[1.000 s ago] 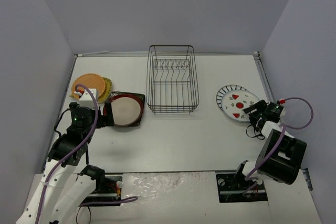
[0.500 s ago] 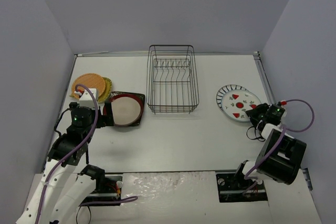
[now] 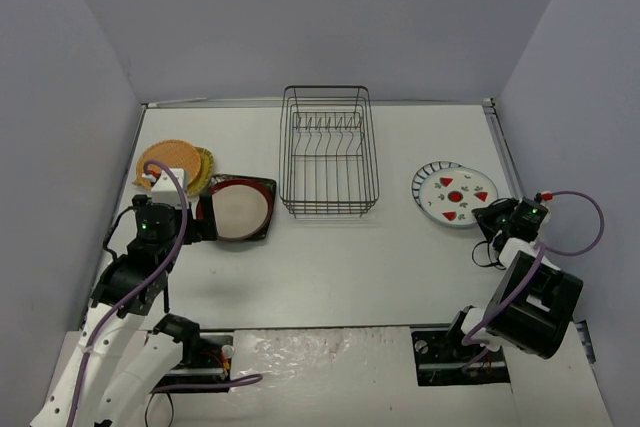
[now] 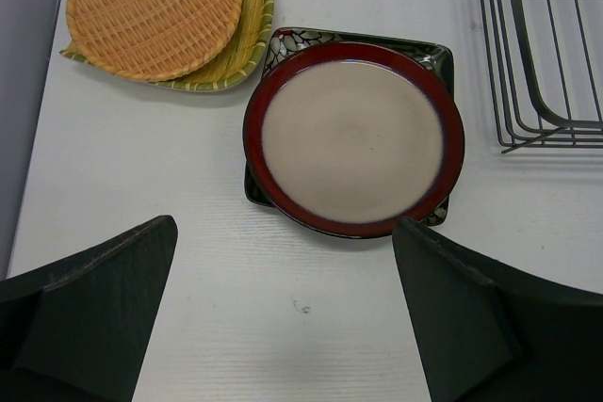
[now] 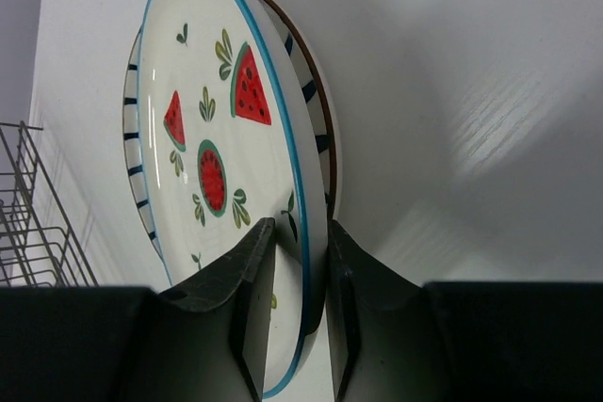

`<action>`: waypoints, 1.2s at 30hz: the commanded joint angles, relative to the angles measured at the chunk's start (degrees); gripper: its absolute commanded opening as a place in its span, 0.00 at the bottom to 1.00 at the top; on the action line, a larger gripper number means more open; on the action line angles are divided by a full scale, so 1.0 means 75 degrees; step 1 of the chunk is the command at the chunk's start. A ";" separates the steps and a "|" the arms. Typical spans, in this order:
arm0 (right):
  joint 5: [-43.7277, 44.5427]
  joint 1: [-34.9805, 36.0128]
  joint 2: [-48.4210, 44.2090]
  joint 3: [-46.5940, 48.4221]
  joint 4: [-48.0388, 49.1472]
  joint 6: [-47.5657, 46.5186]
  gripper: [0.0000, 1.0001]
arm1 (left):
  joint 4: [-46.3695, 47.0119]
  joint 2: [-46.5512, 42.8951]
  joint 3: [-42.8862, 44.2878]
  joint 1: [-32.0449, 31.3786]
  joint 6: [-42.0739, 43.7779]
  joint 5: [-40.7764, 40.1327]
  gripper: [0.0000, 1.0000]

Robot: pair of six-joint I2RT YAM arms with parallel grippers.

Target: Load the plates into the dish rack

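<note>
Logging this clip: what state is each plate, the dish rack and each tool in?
watermelon plate: rim pinched by right tool, over striped plate
striped plate: on table, beneath watermelon plate
red-rimmed plate: lying on dark square plate
dark square plate: flat on table
orange plate: lying on yellow-green plate
yellow-green plate: flat on table
dish rack: holds no plates
left tool: open, holding nothing
right tool: shut on watermelon plate

Diffuse overhead light, bright and even; the white table [image 3: 400, 267] shows only soft, faint shadows. Left wrist view: red-rimmed plate [image 4: 353, 138] in sharp focus, my left fingers [image 4: 85, 308] dark and slightly soft in the foreground. Right wrist view: a broad pale glare streak crosses the table at right, the watermelon plate [image 5: 212, 167] carries mild sheen, and my right fingers [image 5: 254, 280] are black, underexposed, their detail lost.
</note>
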 commanded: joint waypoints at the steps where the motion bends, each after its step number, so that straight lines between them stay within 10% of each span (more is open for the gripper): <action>1: 0.0027 -0.0068 -0.0632 0.0138 0.0197 0.0244 0.00 | 0.0480 0.0137 0.0215 -0.0038 0.0101 -0.0083 0.97; 23: -0.0233 0.0660 -0.0470 0.4305 -0.1951 -0.0348 0.00 | 0.0474 0.0326 0.0236 -0.0038 0.0091 -0.0065 0.97; 36: 0.1910 0.3736 0.0865 0.7637 -0.3432 -0.2243 0.00 | 0.0182 0.0364 0.0446 -0.0038 -0.0167 -0.0218 0.97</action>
